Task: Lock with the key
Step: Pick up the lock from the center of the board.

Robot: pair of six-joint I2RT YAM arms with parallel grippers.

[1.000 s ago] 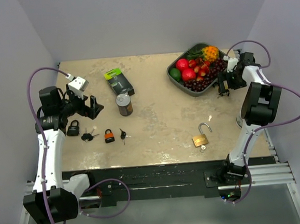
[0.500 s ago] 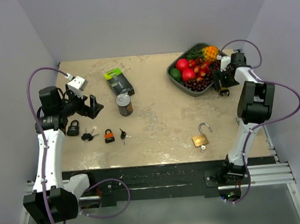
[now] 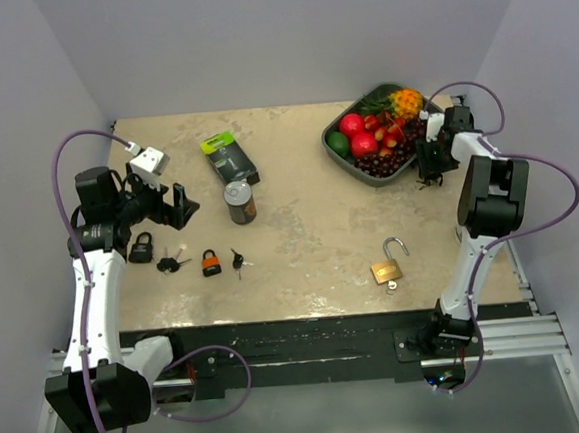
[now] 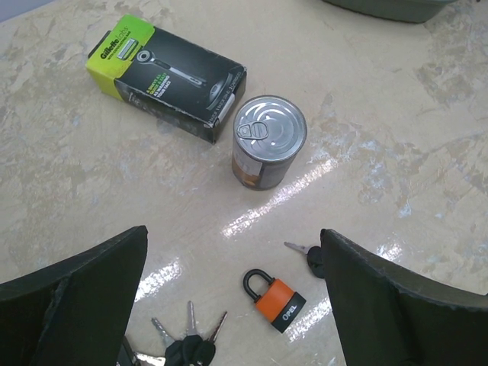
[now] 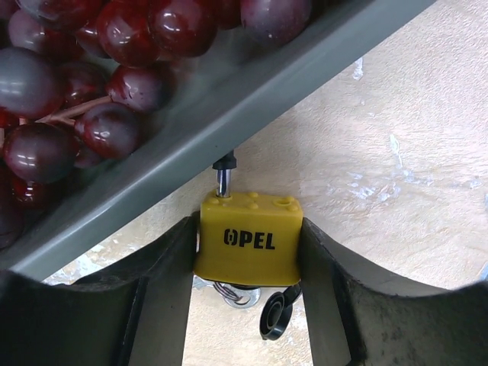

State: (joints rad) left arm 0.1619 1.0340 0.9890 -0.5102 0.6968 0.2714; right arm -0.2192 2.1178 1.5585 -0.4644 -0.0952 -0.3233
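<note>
Over at the far right, the right fingers [image 5: 164,290] flank a yellow padlock [image 5: 248,244] marked OPEL and press against both of its sides, pinching its body. The lock sits on the surface [image 5: 396,175] with its shackle end right against the outer wall of the grey tray [image 5: 229,114], which holds dark grapes [image 5: 114,46]. A key ring with a black-headed key [image 5: 274,316] hangs off the lock's other end, between the fingers.

Meanwhile the left fingers [image 4: 84,282] are spread wide and hold nothing — they hang above the left part of the surface. Between them in the wrist view lie an orange padlock [image 4: 278,303], shackle closed, a small bunch of keys [image 4: 191,347] to its left and a single key [image 4: 309,255] just to its right. Farther off stand a tin can [image 4: 268,149], upright, and a black-and-green box [image 4: 166,76] lying flat beside it.

From above, a black padlock [image 3: 141,250] lies near the left arm, and a brass padlock [image 3: 386,270] with its shackle swung open lies towards the front right, well apart from both arms.
</note>
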